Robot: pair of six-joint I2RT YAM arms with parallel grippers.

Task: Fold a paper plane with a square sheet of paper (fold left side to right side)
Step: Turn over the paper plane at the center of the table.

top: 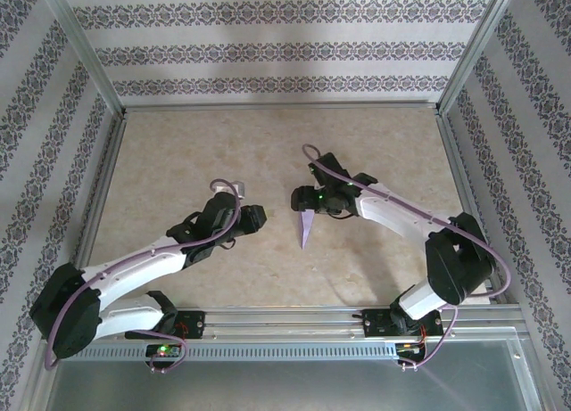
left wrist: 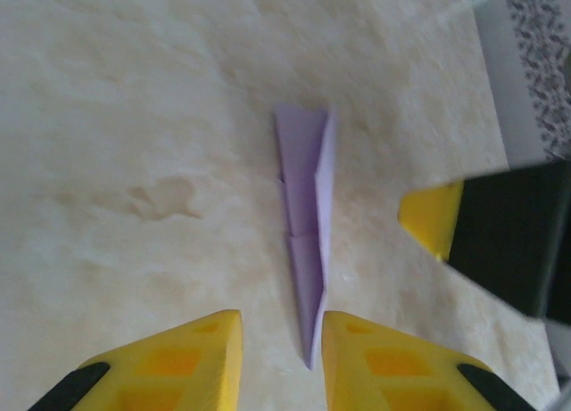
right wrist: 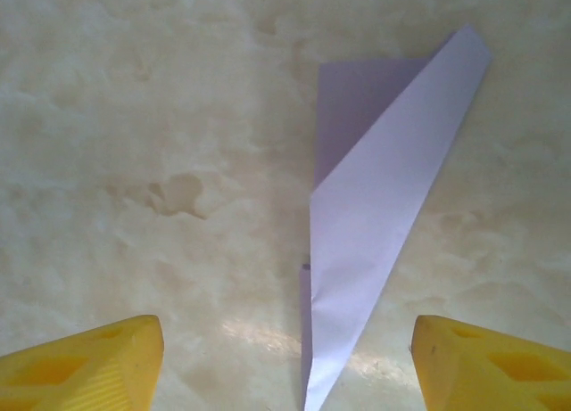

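Plane (top: pixel 306 226): 1, lavender paper, narrow pointed creased dart, lying on worktop (top: pixel 178 161) between pincers.
Left pincer (left wrist: pixel 281 340): 1, yellow tips, released, narrow gap.
Right pincer (right wrist: pixel 287 340): 1, yellow tips, released wide.
Worktop: 1, beige, mottled.

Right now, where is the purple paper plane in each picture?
Top external: the paper plane lies in the middle, just right of centre.
Left wrist: it is at the centre, thin, tip toward the bottom.
Right wrist: it is right of centre, tip at the bottom edge.
Shared landmark: the beige table under it.
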